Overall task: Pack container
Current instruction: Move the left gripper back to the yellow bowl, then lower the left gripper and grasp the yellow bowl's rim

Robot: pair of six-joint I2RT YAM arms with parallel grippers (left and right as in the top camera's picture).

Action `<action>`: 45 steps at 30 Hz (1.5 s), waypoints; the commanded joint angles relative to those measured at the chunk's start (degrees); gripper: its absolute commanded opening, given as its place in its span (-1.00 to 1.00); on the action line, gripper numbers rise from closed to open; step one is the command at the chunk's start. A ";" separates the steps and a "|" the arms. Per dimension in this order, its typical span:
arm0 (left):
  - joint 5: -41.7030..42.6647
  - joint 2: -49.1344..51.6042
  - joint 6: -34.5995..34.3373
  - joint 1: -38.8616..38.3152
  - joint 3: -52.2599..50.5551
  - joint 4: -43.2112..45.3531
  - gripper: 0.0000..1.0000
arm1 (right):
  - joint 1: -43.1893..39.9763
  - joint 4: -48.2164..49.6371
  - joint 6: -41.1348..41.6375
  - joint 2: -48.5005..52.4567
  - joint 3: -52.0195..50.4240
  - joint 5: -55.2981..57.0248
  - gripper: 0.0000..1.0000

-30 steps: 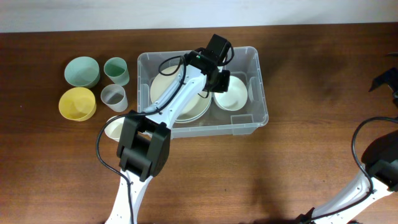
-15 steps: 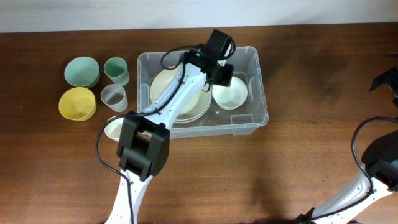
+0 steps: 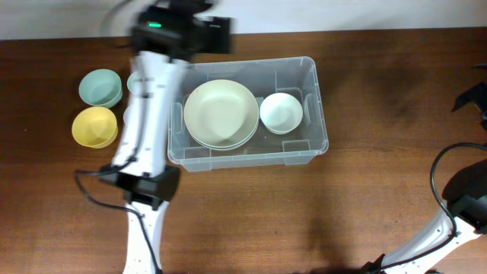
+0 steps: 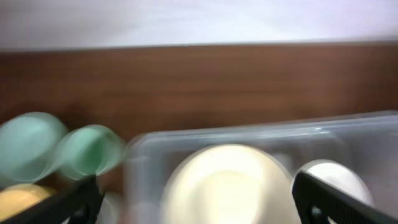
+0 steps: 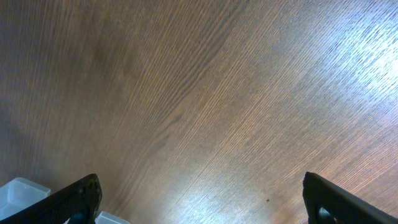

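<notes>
The container (image 3: 316,144), a clear rectangular tub, stands mid-table. It holds a large cream bowl (image 3: 221,114) on stacked plates and a small white bowl (image 3: 281,113). My left gripper (image 3: 217,34) is motion-blurred, raised above the tub's back-left corner, open and empty. In the left wrist view its fingers (image 4: 78,202) frame the blurred container (image 4: 261,134), the cream bowl (image 4: 227,183) and the white bowl (image 4: 333,174). My right gripper (image 5: 211,202) hangs open over bare wood at the far right, with nothing between its fingers.
Left of the tub sit a green bowl (image 3: 100,87), a yellow bowl (image 3: 94,126) and a green cup (image 3: 137,80), partly behind my left arm. A clear plastic corner (image 5: 18,190) shows at the lower left of the right wrist view.
My left gripper opened and let go of the small white bowl inside the tub. It then rose and swung back and to the left, out of the tub. The right arm stayed still.
</notes>
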 commanded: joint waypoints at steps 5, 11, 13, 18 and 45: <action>2.67 -0.28 -10.01 21.57 3.15 -10.99 0.99 | 0.24 0.00 0.50 -1.18 -0.22 0.26 0.98; 12.44 -0.22 -10.27 32.06 -4.50 -11.02 0.99 | 0.24 0.02 0.50 -1.18 -0.22 0.26 0.98; 12.39 -0.22 -10.67 34.34 -8.37 -11.02 0.99 | 0.24 0.02 0.50 -1.18 -0.22 0.26 0.98; 9.42 -0.22 -14.23 38.32 -19.34 -9.77 0.99 | 0.24 0.02 0.50 -1.18 -0.22 0.26 0.98; 5.95 -0.20 -21.59 42.66 -50.05 7.76 0.99 | 0.24 0.02 0.50 -1.18 -0.22 0.26 0.98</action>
